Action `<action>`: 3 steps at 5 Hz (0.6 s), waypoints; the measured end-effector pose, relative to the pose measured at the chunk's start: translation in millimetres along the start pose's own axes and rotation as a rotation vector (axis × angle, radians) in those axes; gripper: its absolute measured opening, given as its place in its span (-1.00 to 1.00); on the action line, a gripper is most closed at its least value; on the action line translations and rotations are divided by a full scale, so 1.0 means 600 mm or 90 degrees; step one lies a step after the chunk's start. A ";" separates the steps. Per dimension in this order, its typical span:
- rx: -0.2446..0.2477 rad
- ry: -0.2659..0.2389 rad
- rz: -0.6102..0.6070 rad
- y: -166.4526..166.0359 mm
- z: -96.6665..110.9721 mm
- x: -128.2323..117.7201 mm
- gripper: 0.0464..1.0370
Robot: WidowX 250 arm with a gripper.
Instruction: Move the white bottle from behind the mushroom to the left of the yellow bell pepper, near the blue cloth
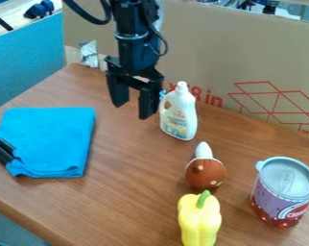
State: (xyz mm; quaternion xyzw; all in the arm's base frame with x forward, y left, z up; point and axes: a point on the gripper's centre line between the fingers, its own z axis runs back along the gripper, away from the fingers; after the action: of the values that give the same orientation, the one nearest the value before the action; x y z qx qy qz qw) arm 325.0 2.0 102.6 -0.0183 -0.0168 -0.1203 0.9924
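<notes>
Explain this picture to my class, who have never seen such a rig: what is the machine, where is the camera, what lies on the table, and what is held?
The machine is a black robot arm. Its black two-finger gripper hangs down with its fingers apart, holding nothing. The one picture comes from a fixed camera looking down at a slant.

Nearest the gripper stands a white plastic bottle with a label. Closer to the camera are a rounded brown toy with pale spots and a white tip, a yellow bell pepper with a green stem and a purple and red can with a silvery top. A folded bright blue cloth lies at the picture's left. All are on a brown wooden table.
</notes>
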 end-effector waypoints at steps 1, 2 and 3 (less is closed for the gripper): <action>-0.022 -0.010 -0.017 -0.018 0.018 0.013 0.93; -0.018 -0.032 -0.031 -0.028 0.036 0.032 0.93; -0.018 -0.058 -0.049 -0.039 0.050 0.060 0.93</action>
State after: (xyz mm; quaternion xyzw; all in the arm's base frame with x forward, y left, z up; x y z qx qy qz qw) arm 353.2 -28.1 134.8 -0.0373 -0.0606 -0.1577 0.9849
